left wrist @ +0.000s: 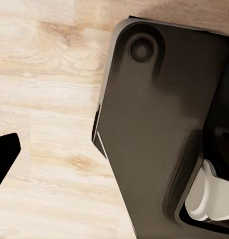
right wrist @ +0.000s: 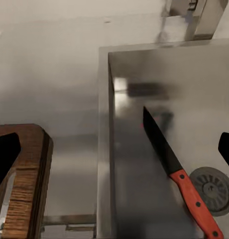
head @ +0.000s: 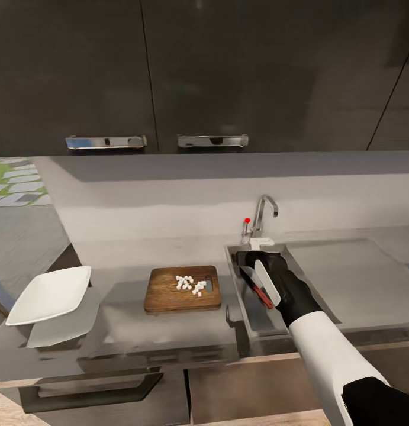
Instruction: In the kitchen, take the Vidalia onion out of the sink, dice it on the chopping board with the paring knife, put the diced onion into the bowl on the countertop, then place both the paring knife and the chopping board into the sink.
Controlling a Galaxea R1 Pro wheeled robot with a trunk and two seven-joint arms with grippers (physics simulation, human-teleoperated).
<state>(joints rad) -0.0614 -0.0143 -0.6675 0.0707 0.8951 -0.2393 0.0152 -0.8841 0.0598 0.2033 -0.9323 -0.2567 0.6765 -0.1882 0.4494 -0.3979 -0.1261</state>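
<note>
The right gripper's (head: 260, 278) fingers (right wrist: 6, 154) stand wide apart over the sink (head: 299, 251), holding nothing — the paring knife (right wrist: 176, 172) lies loose in the basin, its red handle beside the drain. The left fingers (left wrist: 5, 152): I cannot tell how far open. The diced onion (head: 189, 285) sits on the chopping board (head: 168, 293), just beside the sink; the bowl (head: 50, 294) stands well beyond the board. Next, I judge, carry the cubes to the bowl — keep the board level.
</note>
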